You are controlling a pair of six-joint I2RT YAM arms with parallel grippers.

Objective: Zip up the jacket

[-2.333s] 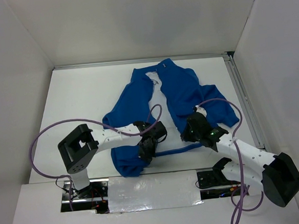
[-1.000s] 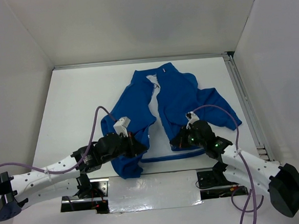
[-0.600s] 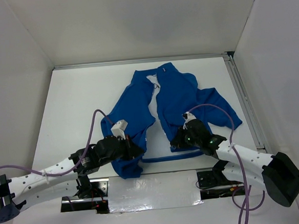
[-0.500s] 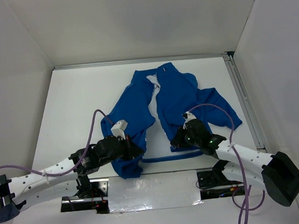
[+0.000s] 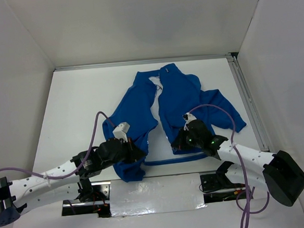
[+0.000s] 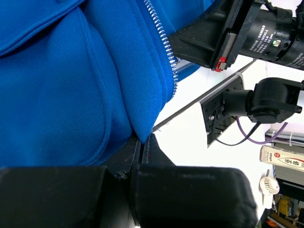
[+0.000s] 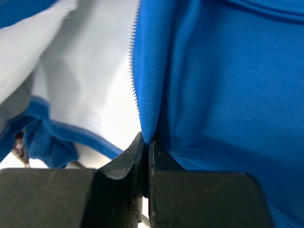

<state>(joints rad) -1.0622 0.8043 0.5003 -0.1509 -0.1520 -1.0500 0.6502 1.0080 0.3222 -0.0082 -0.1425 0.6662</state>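
Left claw point(image 6: 145, 137) is clamped shut on the near hem corner of the jacket point(image 5: 179, 94), right by its zipper teeth point(image 6: 161, 38). Right claw point(image 7: 146, 138) is pinching the other front edge the same way. The jacket lies unzipped on the white bench point(image 5: 83, 98), collar at the far end. Versus half a second back, the right claw has nudged slightly up-left and the left hasn't budged.

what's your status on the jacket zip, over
Left end effector shut on jacket front edge. Right end effector shut on opposite edge. Zipper open, halves apart. Nothing in the way.
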